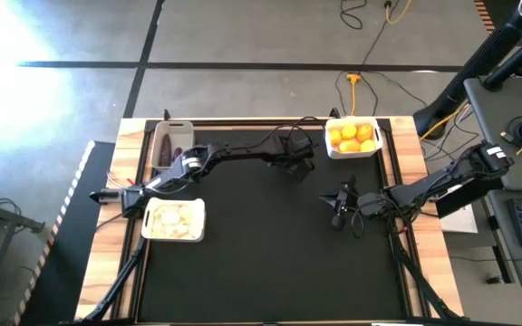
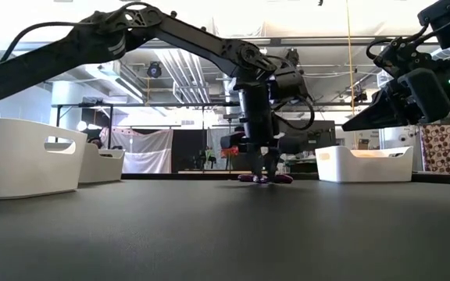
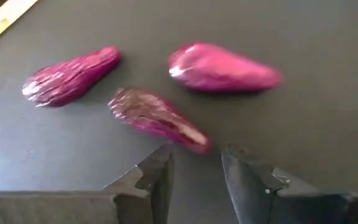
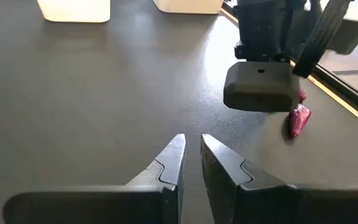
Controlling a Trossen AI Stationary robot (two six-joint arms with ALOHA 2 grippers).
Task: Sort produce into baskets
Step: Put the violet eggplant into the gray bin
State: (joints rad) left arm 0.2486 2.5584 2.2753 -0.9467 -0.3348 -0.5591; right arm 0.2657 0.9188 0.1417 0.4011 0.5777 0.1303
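Three purple eggplant pieces [image 3: 73,78], [image 3: 157,118], [image 3: 225,67] lie on the black mat near its far edge. My left gripper [image 3: 197,165] points down over them. Its fingers are open and stand either side of the middle piece's near end [image 3: 194,142], with a gap showing on each side. In the low view the fingertips [image 2: 266,173] reach down to the eggplants [image 2: 283,179]. My right gripper [image 1: 338,206] hangs slightly open over the mat's right part, holding nothing. The three baskets stand at the mat's edges.
A greyish basket [image 1: 163,136] with a dark piece in it stands at the far left. A white basket [image 1: 198,220] of whitish bulbs is nearer on the left, and a white basket [image 1: 379,140] of yellow and orange citrus is at the far right. Bare black mat [image 1: 261,263] fills the near half.
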